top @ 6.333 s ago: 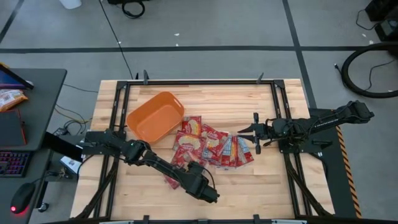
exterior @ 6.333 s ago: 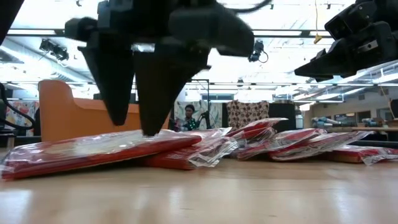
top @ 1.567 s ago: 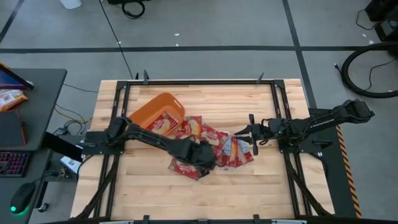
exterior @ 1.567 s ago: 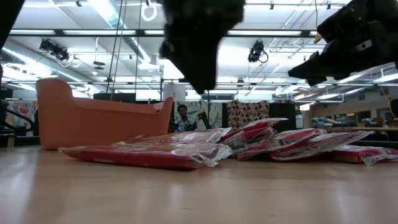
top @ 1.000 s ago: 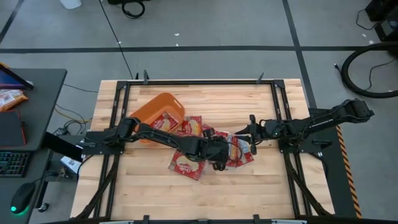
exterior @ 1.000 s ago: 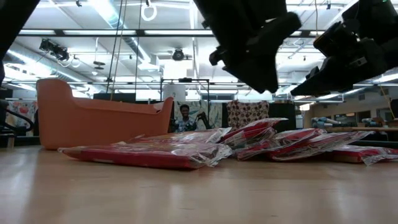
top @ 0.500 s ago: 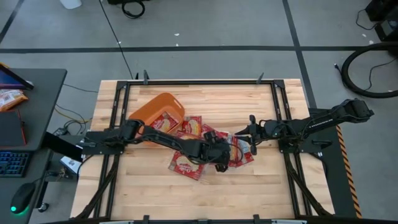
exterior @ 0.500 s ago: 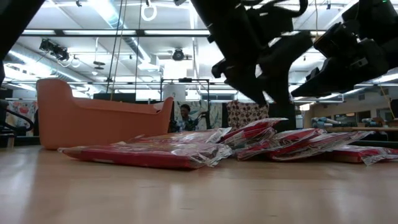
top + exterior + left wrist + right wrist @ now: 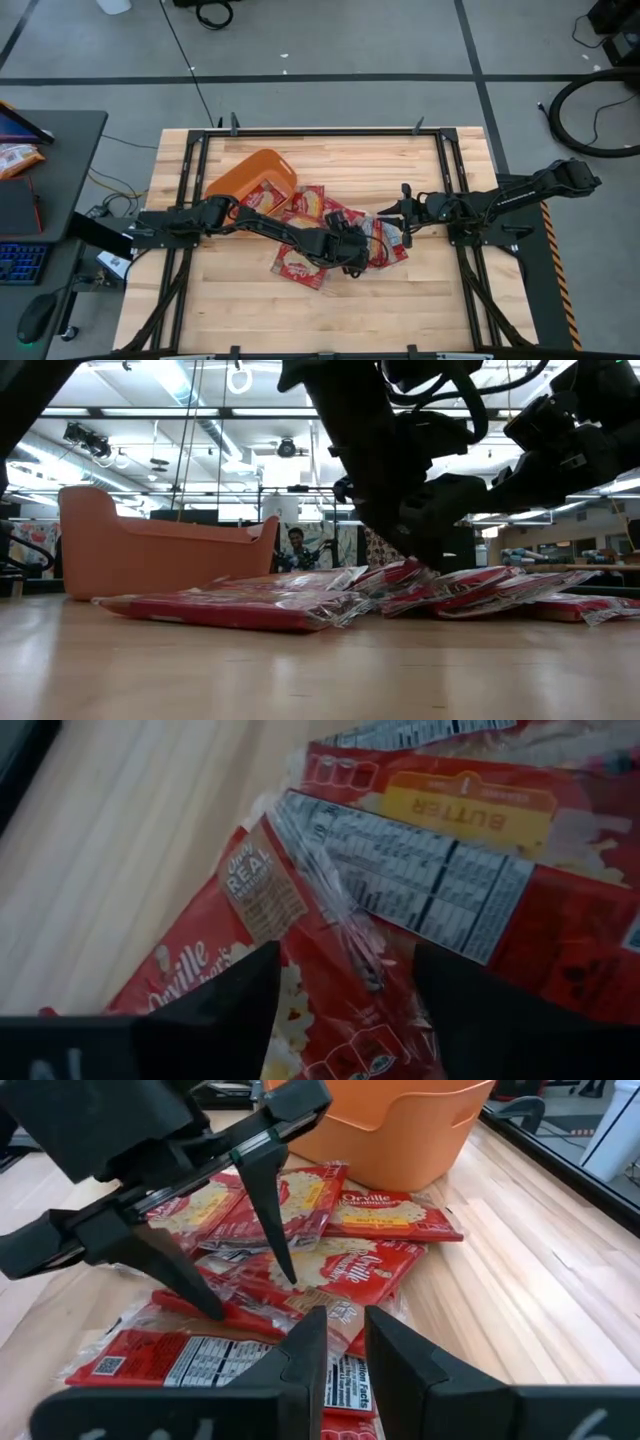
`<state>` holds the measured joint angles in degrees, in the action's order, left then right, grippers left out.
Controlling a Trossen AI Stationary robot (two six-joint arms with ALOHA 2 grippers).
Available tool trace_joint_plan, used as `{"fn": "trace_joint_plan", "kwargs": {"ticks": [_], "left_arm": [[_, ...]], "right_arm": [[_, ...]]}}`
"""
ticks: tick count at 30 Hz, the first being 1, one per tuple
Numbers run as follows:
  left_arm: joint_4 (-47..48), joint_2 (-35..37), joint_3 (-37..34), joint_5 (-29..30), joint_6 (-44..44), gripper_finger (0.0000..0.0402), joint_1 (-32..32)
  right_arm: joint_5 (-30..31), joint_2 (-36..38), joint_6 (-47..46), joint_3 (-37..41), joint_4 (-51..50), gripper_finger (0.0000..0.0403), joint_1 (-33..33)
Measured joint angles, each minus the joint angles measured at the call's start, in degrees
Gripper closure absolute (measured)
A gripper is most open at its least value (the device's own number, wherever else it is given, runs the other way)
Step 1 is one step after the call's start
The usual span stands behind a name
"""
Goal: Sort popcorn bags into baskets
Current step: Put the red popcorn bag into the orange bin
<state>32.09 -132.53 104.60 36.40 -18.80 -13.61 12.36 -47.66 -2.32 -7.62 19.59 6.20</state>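
Popcorn bags (image 9: 340, 225): flat red packets heaped in overlapping layers at mid-surface, between the two arms; some lie print up, some show white nutrition panels; the one nearest the front edge (image 9: 297, 266) sits at the edge of the heap.
Basket (image 9: 245, 177): orange, upright on the surface toward the back left; one red packet (image 9: 262, 196) lies in its mouth.
Heap against basket: nearest packets just beside the basket's side, touching or not I cannot tell.
Left pincer (image 9: 362, 250): arm stretched low across the heap; fingers spread, tips down on the packets at the heap's right part. In the right wrist view both dark fingers (image 9: 270, 1205) stand well apart, points planted on a red bag with nothing pinched between them. The left wrist view shows the bag's clear seam between the two fingers.
Right pincer (image 9: 404, 216): poised at the right edge of the heap, above the packets; fingers partway apart with a narrow gap, holding nothing.
Surface (image 9: 330, 310): pale wood planks in a black frame.
Low view: left pincer (image 9: 425, 550) down on the pile; a person (image 9: 296, 548) is seen far behind.
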Motion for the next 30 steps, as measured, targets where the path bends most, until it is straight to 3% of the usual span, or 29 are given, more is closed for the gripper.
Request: {"fn": "trace_joint_plan", "kwargs": {"ticks": [6,16,20,30], "left_arm": [[0.49,0.0,0.0,-0.15,-0.03,0.0236,-0.02],[2.66,0.32,0.56,-1.91,-2.43,0.0388,0.4],[8.81,1.44,6.55,-4.43,-2.5,0.0392,1.3],[34.91,1.77,30.32,-8.57,-4.73,0.0392,3.98]], "right_arm": [[0.0,0.0,0.8,0.0,0.01,0.0327,0.04],[-2.36,-0.01,0.51,0.0,0.07,0.0327,0.04],[-2.36,-0.02,0.84,0.0,0.52,0.0327,0.04],[-2.43,-0.02,0.95,0.0,0.92,0.0327,0.04]]}}
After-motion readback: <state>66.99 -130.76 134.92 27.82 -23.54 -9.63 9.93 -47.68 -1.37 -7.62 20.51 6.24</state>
